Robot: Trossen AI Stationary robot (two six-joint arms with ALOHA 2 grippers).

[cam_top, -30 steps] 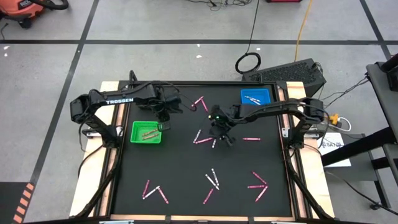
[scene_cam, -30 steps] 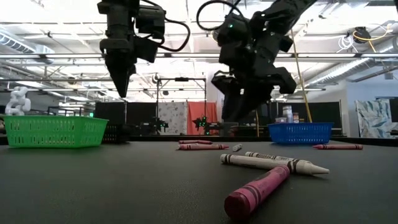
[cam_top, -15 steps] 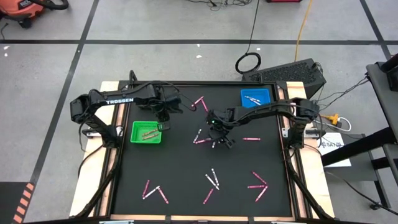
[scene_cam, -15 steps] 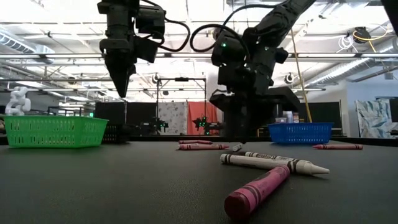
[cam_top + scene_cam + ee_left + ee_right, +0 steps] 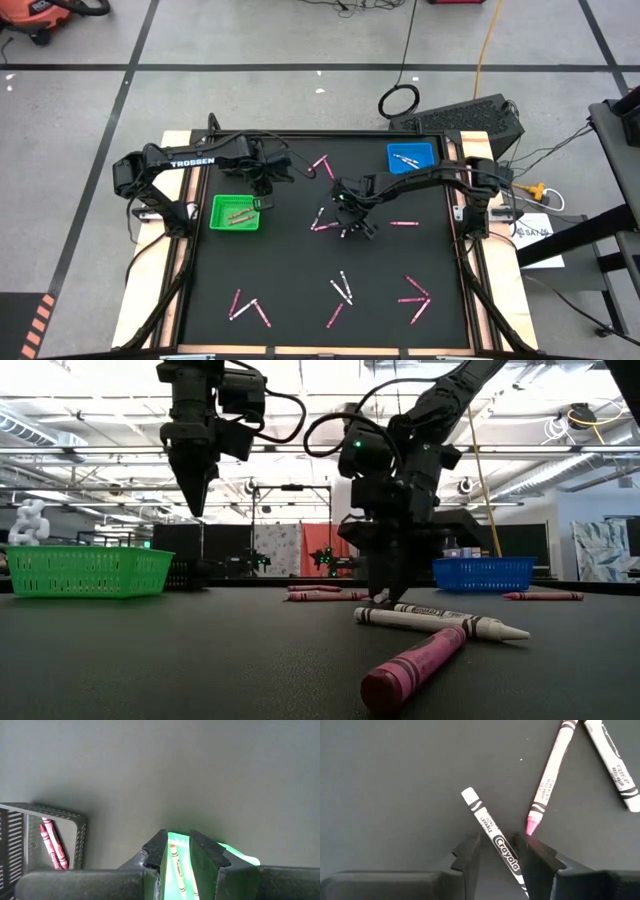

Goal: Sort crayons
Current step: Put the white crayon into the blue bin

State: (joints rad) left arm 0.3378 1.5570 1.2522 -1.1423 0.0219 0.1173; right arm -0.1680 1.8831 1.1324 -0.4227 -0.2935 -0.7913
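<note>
Pink and white crayons lie scattered flat on the black mat [image 5: 300,260]. My right gripper [image 5: 350,228] [image 5: 386,596] is down at the mat near its middle and is open. A white crayon [image 5: 492,837] lies slantwise between its two fingers, with a pink crayon [image 5: 547,780] just beyond. My left gripper [image 5: 265,203] [image 5: 195,508] hangs high over the right rim of the green tray [image 5: 235,213], pointing down. Its fingers stand a narrow gap apart with nothing between them. Through that gap the green tray [image 5: 177,842] shows. My right gripper comes slanting down from the table's right side and straddles the white crayon's near half [image 5: 506,856]. The crayon lies flat on the mat. I cannot tell whether either finger touches it.
The blue tray [image 5: 411,156] at the far right holds white crayons. Two crayons lie in the green tray. More crayons lie left of my right gripper [image 5: 322,222], to its right [image 5: 405,222], at the far side [image 5: 322,165] and along the near side [image 5: 342,290] [image 5: 415,295] [image 5: 250,308].
My right gripper has come down from above the mat onto the white crayon near the middle, shifting a little toward the table's left and tipping steeper. No crayon has moved.
</note>
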